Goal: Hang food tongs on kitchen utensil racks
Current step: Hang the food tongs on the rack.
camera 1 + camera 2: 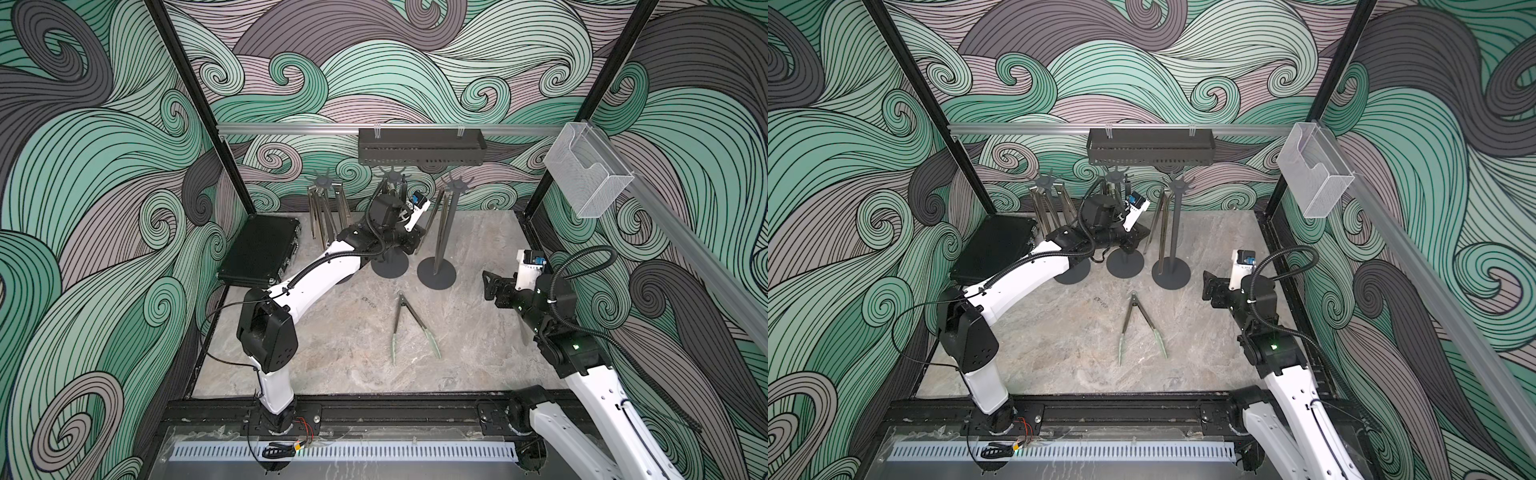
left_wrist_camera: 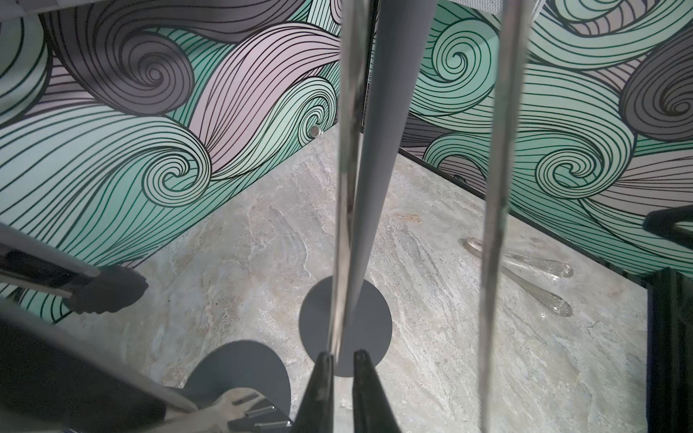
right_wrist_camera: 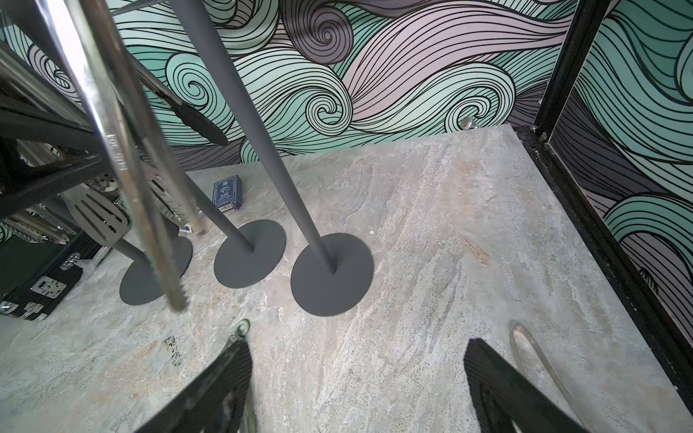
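Left gripper is sitting around 12 o'clock, jaws barely cracked around one arm of the steel tongs hanging off a rack, can't tell if it's actually gripping. Green-tipped tongs are lying dead centre on the table. Right gripper is hovering at 3 o'clock, wide open and empty.
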Controlling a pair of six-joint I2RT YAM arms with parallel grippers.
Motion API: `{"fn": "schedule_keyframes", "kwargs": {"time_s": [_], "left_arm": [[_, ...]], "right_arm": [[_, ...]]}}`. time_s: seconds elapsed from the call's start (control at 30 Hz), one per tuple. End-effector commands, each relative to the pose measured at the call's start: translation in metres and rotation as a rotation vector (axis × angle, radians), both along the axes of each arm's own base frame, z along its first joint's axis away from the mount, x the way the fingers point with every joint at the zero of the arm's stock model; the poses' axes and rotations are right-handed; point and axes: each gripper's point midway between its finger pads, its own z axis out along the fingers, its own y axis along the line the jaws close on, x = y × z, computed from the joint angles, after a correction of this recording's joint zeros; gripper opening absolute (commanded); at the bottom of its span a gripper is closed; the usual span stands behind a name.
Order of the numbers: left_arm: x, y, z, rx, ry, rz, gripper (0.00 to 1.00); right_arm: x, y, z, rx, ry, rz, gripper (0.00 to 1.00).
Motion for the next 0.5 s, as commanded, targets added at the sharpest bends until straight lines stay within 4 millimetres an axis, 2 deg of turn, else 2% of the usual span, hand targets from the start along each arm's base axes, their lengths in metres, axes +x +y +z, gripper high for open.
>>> {"fn": "schedule_keyframes", "kwargs": {"time_s": [0.0, 0.2, 0.47], "left_arm": [[0.003, -0.004, 0.001, -0.021, -0.004, -0.01, 0.19], [0.003, -0.005, 0.004, -0.024, -0.007, -0.016, 0.24], [-0.008, -0.01, 0.018, -0.043, -0.015, -0.06, 0.3]], "right_arm": [[0.002, 0.001, 0.002, 0.016, -0.015, 0.002, 0.89], [0.002, 0.0, 0.001, 0.018, -0.015, -0.001, 0.89], [0.003, 0.0, -0.001, 0.022, -0.01, 0.001, 0.89]]}}
